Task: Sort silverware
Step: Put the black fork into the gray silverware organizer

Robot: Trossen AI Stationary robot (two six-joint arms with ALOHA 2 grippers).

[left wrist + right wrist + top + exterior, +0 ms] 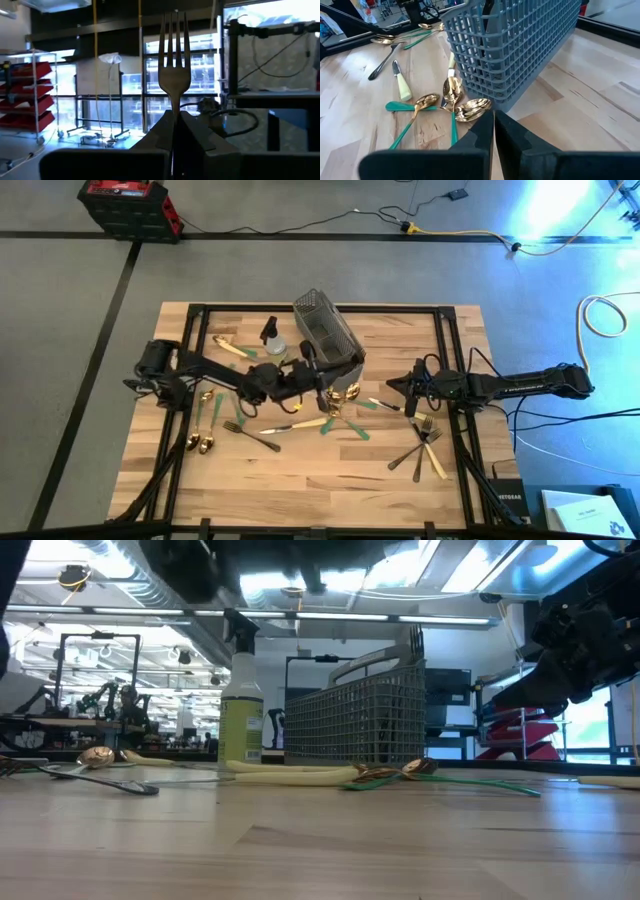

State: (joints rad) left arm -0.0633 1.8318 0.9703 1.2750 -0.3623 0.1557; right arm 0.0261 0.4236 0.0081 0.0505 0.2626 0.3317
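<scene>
Right now a fork (173, 55) stands upright, tines up, pinched by its handle between the closed fingers of the left gripper (173, 137), which hangs above the middle of the tabletop (300, 490) just beside the grey mesh caddy (325, 332). Under it, more silverware lies loose: a cream-handled knife (401, 86), gold spoons (455, 102) with green handles bunched against the caddy's base, and other pieces (205, 425) toward the left edge. Another small cluster of forks (425, 445) rests near the right edge. Next to the caddy, toward the far edge, stands a spray bottle (240, 705) with green liquid. The right gripper (493, 131) hovers over the right half of the tabletop with its fingers pressed together, holding nothing, pointed at the spoons and the caddy.
</scene>
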